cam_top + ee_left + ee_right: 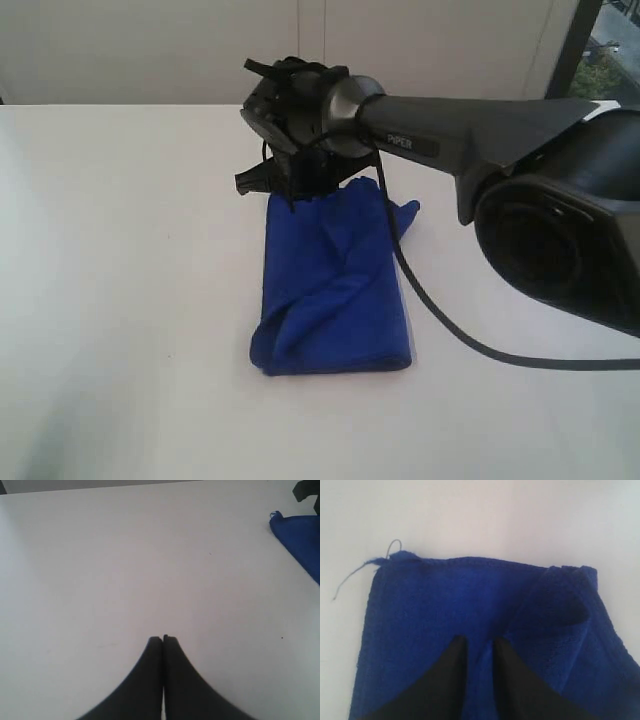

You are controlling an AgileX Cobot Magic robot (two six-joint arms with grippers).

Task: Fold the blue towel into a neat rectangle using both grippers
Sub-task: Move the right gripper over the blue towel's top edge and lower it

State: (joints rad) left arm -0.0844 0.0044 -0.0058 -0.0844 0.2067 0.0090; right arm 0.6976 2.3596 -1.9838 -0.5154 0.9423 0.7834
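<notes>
Royal-blue terry, the blue towel (335, 290) lies at the centre of the exterior frame on the white table (120, 300). It is doubled over into a rough upright oblong, with a bulging roll at its lower left corner and a stray flap poking out at its upper right. It is not yet a neat rectangle, so I judge the fold is only partly made.

The right arm (470, 135) reaches in from the right of the exterior frame, forearm near level and wrist bent down. This puts the right gripper (477, 647) over the towel's upper end. That looks like a sensible spot for catching the loose layer and drawing it square. Its cable (440, 310) trails across the towel's right side.

In the right wrist view the fingers are parted by only a slim gap, with blue cloth showing in it. They pinch no fabric and merely hover above it. Ahead of them the towel's hem runs across the upper part of that frame. A loose thread (360, 572) curls off its upper left corner (a snag risk, I would guess).

The left gripper (163, 640) has its fingers pressed together, holding nothing, above bare table. Only a corner of the towel shows at the upper right of its frame, well apart from the fingertips.
</notes>
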